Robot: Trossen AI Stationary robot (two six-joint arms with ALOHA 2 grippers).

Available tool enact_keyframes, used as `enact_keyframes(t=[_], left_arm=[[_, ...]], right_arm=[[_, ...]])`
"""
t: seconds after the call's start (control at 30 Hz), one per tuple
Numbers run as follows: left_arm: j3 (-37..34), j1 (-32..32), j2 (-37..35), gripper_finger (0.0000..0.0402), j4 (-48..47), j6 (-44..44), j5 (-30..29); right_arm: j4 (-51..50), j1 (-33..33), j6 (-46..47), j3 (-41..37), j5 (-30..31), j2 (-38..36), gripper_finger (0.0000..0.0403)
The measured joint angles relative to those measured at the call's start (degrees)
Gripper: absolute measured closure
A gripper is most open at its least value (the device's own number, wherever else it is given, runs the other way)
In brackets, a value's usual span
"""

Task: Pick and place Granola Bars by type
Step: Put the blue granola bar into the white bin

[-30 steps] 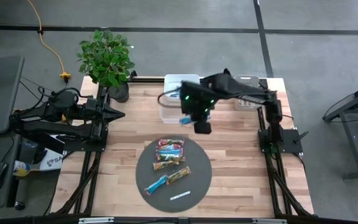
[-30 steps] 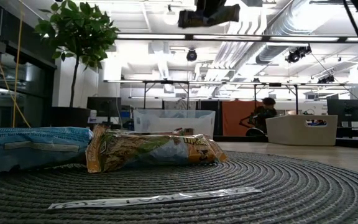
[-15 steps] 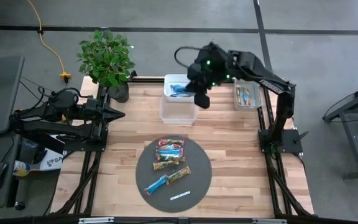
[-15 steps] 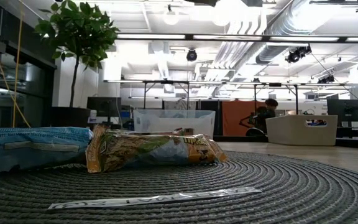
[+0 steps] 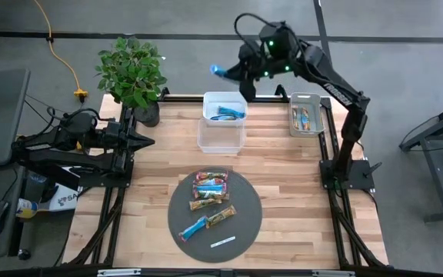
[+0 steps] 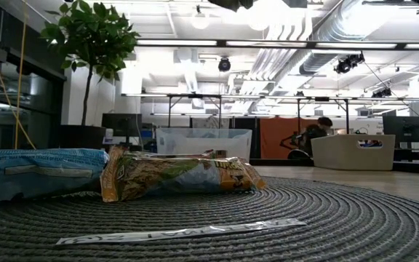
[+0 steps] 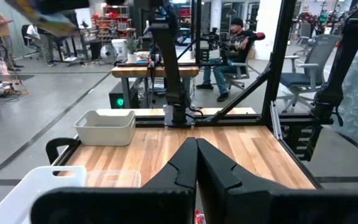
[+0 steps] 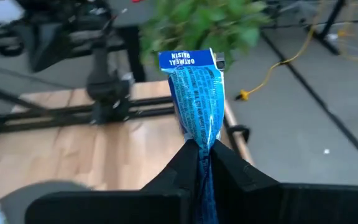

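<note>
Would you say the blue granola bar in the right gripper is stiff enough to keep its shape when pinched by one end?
Probably. The blue granola bar stands straight out from the right gripper without drooping, so it seems fairly stiff and light. Its glossy wrapper may be slippery, and the pinch is at one end only, so it might swing or slide.

Robotics lab: exposed ceiling ducts [image 6: 318, 44], workbenches [image 7: 151, 71], office chairs [image 7: 300, 81].

Your two arms are dark, near-black, built from chunky jointed links. The right arm [image 5: 325, 73], at the upper right of the overhead frame, shows small green lights near its wrist and a black cable looping above it. The left arm [image 5: 68, 142], at centre left, trails black cables.
</note>
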Motion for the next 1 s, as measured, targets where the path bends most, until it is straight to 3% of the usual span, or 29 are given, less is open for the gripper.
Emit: enact_keyframes(t=[0.23,0.53,1.0], left_arm=[[0.0,0.0,0.0,0.0401,0.0,0.0,0.0],[0.0,0.0,0.0,0.0401,0.0,0.0,0.0],[0.0,0.0,0.0,0.0401,0.0,0.0,0.0]], right_arm=[[2.7,-5.5,0.4,0.0,3.1,4.6,0.0384],[4.5,-10.0,2.3,0.0,3.7,16.2,0.0384],[3.4,-11.7,-0.8,0.0,-2.2,30.9,0.0384]])
